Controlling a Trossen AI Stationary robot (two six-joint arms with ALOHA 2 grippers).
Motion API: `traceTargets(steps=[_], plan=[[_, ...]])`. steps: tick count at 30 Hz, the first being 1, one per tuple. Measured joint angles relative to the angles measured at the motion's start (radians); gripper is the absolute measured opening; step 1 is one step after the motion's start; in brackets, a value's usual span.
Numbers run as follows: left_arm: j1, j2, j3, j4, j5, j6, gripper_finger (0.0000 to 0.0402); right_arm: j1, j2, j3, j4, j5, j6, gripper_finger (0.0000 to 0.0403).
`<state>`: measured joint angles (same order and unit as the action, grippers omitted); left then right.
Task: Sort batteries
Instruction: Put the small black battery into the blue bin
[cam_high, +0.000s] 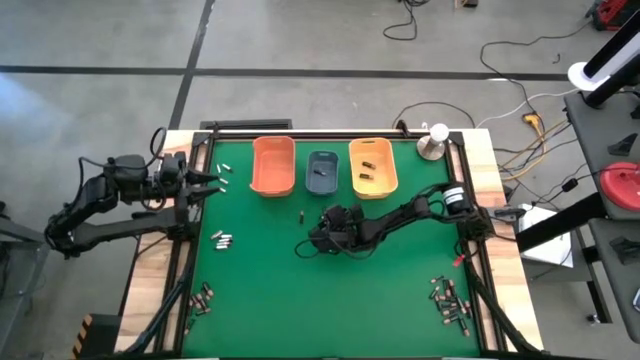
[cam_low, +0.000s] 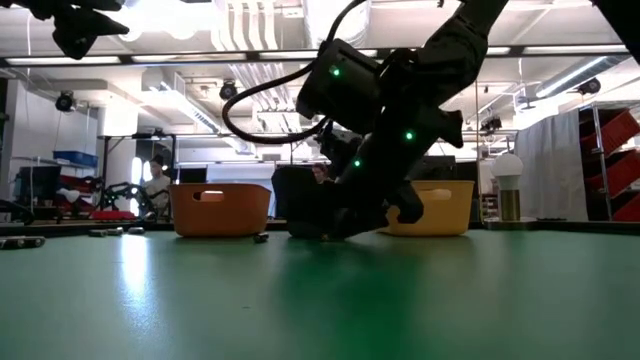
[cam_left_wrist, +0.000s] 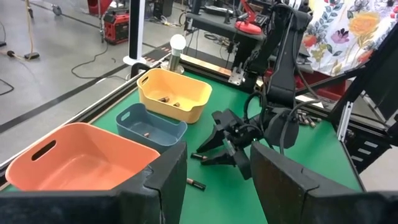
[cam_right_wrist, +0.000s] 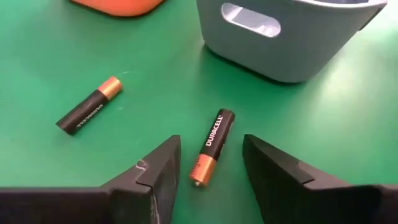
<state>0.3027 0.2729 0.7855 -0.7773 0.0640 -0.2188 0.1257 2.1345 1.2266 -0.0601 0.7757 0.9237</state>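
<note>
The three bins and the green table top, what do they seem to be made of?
The orange bin, blue-grey bin and yellow bin look like moulded plastic: thin smooth walls, rounded corners, cut-out handles, a soft sheen. The green table top looks like a matte mat or felt-like sheet, possibly rubber; its surface is even and barely shines.

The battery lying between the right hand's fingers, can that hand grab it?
Probably yes. The right hand is open, the battery lies on the mat between its fingers, and nothing blocks it.

Right claw (cam_high: 322, 240) hangs low mid-table, fingers spread; left claw (cam_high: 210, 185) waits raised at the table's left edge, fingers parted.
</note>
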Motion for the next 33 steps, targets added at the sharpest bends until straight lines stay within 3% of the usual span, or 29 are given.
traceTargets(steps=[18, 23, 33], plan=[[0.000, 0.041, -0.023, 0.083, -0.030, 0.041, 0.0155, -0.019, 0.006, 0.028, -0.027, -0.076, -0.010, 0.0038], [0.000, 0.044, -0.018, 0.097, -0.030, 0.037, 0.0155, -0.021, -0.036, 0.051, -0.107, -0.139, -0.067, 0.0033], [0.000, 0.043, -0.017, 0.097, -0.030, 0.045, 0.0155, -0.034, -0.166, 0.193, -0.307, -0.389, -0.320, 0.0034]])
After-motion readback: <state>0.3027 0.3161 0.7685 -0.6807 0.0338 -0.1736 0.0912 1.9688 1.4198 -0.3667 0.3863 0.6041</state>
